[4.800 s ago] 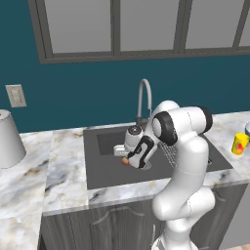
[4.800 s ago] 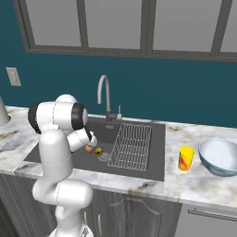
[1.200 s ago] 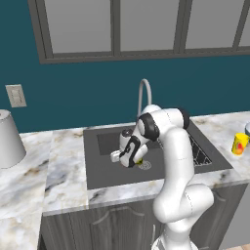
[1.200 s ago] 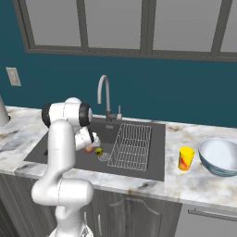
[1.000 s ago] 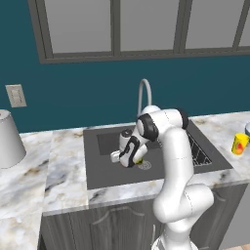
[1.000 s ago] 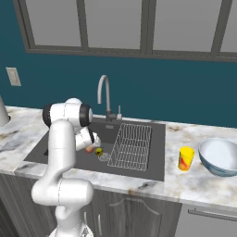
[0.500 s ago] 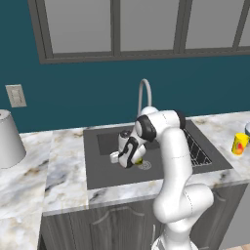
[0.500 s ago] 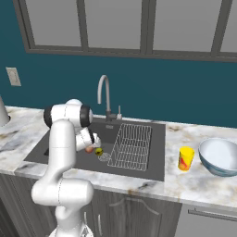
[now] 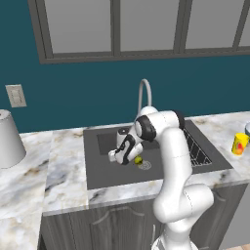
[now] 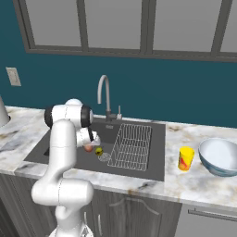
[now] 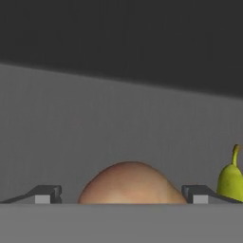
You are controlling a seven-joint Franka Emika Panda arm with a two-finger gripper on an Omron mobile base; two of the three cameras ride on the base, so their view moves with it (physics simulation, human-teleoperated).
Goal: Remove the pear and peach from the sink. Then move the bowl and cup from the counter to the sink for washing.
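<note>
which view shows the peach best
The hand view: the peach sits large and close between the open gripper's fingertips, with its lower part cut off. The right base view shows just a small reddish spot beside the pear. In the left base view the hand covers it.

The peach [image 11: 128, 182], round and reddish-orange, and the yellow-green pear [image 10: 98, 151] are lying side by side on the floor of the dark grey sink [image 10: 65, 157]. The yellow cup [image 10: 186, 159] and pale bowl [image 10: 221, 156] are standing near the surface's [image 10: 199, 185] right end.
</note>
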